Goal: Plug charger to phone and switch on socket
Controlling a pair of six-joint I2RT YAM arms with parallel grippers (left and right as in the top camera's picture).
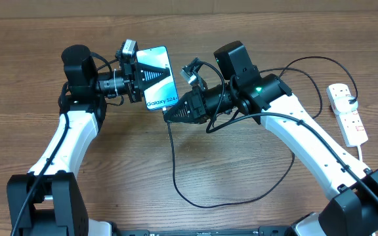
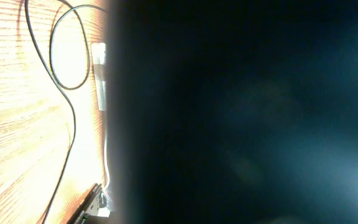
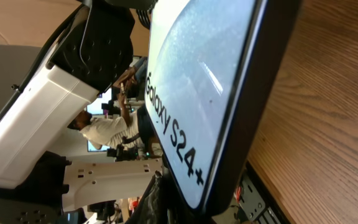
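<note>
While your left gripper (image 1: 138,80) clamps the phone (image 1: 157,75) by a long edge, screen up and lifted off the table (image 1: 130,157), the phone's lower short edge is turned toward the right arm. Reads as a presenting hold: port end offered. Left wrist view is mostly dark, blocked by something pressed close to the lens, so it tells you nothing about the grip.

Right gripper (image 1: 167,116) clenched, nose just beside the phone's lower edge. Charger (image 1: 174,164) comes out from under that nose, drops toward the robot's base and loops wide on the table. It looks pinched near the connector, short enough to steer the tip. The tip itself is hidden, so you cannot tell whether it is seated. Right wrist view has the screen very near and slanted, port not visible.

Socket (image 1: 348,113) lies at far right, well apart from both grippers, with a white plug in it. Switch position is too small to read.

Judgement: insertion is the step in hand, and the switch is yet to do. It will need a gripper free to reach across.
</note>
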